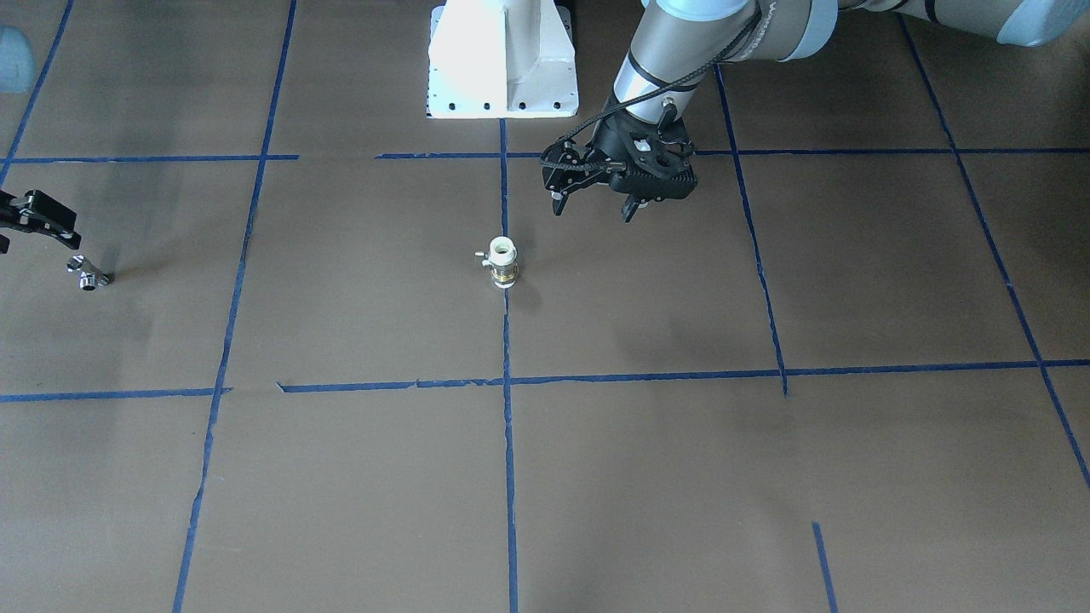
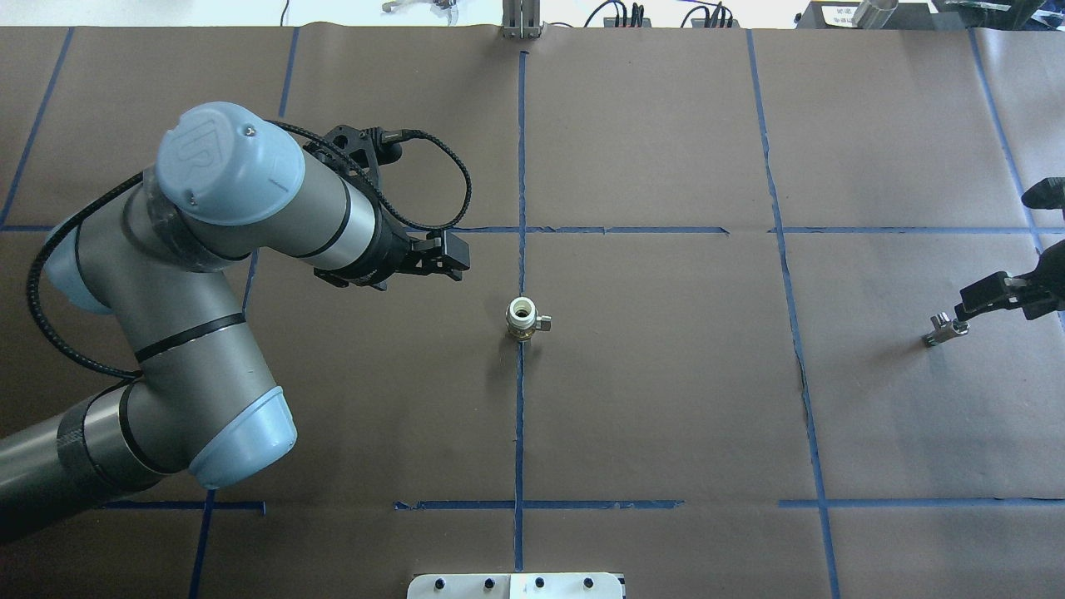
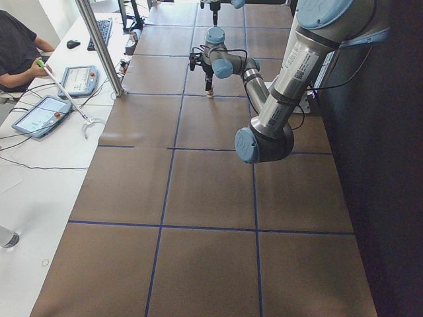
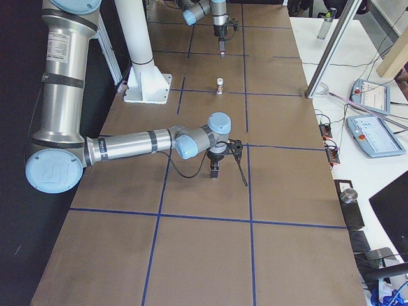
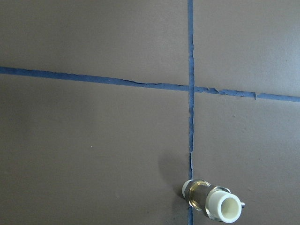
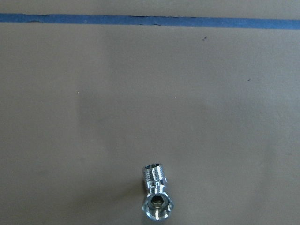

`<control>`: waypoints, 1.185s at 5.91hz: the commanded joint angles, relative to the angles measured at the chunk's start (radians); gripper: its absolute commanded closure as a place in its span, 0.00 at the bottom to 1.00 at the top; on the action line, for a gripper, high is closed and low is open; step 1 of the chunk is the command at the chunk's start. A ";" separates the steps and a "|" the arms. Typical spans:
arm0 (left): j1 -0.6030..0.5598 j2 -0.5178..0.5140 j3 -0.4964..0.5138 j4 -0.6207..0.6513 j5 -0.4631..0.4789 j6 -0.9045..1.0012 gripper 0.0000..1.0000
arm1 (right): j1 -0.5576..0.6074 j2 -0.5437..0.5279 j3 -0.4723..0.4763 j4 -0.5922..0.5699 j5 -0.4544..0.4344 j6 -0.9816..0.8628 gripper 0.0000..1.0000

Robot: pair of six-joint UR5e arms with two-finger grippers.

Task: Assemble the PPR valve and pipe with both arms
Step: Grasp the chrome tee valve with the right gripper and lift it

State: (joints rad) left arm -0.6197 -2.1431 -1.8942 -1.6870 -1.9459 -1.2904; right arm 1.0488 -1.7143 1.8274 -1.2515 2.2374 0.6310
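Note:
The PPR valve (image 1: 503, 261) stands upright on the centre blue tape line, white ends with a brass band and a small side stub; it also shows in the overhead view (image 2: 522, 319) and low in the left wrist view (image 5: 213, 201). My left gripper (image 1: 596, 204) is open and empty, hovering apart from the valve on the robot's side of it (image 2: 453, 259). The pipe (image 1: 88, 275), a small chrome fitting, lies on the table at the far right of the overhead view (image 2: 944, 329) and low in the right wrist view (image 6: 155, 197). My right gripper (image 1: 38, 232) looks open and empty just beside the pipe (image 2: 998, 299).
Brown paper with a blue tape grid (image 2: 632, 230) covers the table. The white robot base (image 1: 502, 60) stands at the robot's edge. A metal post (image 3: 99, 46) and operator tablets (image 4: 370, 95) stand along the far side, where a person (image 3: 16, 53) sits.

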 commanded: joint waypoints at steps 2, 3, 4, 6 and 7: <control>-0.002 0.009 -0.002 0.000 -0.004 0.002 0.01 | -0.089 0.012 -0.136 0.177 -0.058 0.009 0.04; 0.000 0.008 -0.002 0.000 -0.004 0.000 0.01 | -0.089 0.018 -0.137 0.178 -0.053 0.015 0.07; 0.000 0.008 -0.002 0.000 -0.002 0.002 0.01 | -0.089 0.024 -0.137 0.178 -0.053 0.018 0.21; 0.001 0.008 -0.002 0.000 -0.004 -0.001 0.01 | -0.089 0.039 -0.135 0.175 -0.059 0.016 0.27; 0.002 0.008 -0.002 0.000 -0.004 -0.001 0.01 | -0.087 0.038 -0.137 0.176 -0.056 0.018 0.33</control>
State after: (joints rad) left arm -0.6186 -2.1353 -1.8960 -1.6874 -1.9496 -1.2912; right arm 0.9607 -1.6779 1.6908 -1.0760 2.1796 0.6479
